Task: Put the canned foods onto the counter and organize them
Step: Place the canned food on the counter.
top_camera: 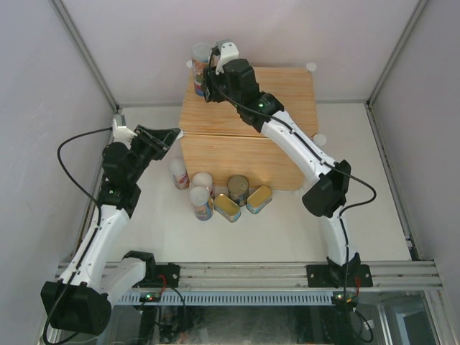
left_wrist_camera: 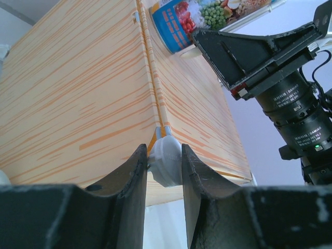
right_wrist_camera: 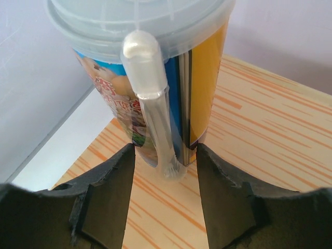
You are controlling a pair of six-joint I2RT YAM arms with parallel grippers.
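Note:
A tall can [right_wrist_camera: 207,78] with a pale lid and a plastic spoon on its side stands upright at the far left corner of the wood-grain counter [top_camera: 287,93]. My right gripper [right_wrist_camera: 166,150] is opening around its lower sides. In the top view that can [top_camera: 200,56] is just beyond the right gripper [top_camera: 208,75]. My left gripper [left_wrist_camera: 163,155] is shut on the white round connector [left_wrist_camera: 166,163] midway along the counter's left edge. On the table in front of the counter stand three white-lidded cans [top_camera: 200,203], a dark can [top_camera: 238,188] and two flat gold tins [top_camera: 228,208].
The counter [left_wrist_camera: 78,93] fills most of the left wrist view, with the right wrist's camera [left_wrist_camera: 295,109] above it. White walls and metal frame posts [top_camera: 86,54] close in the table on three sides. The arms' base rail [top_camera: 251,273] runs along the near edge.

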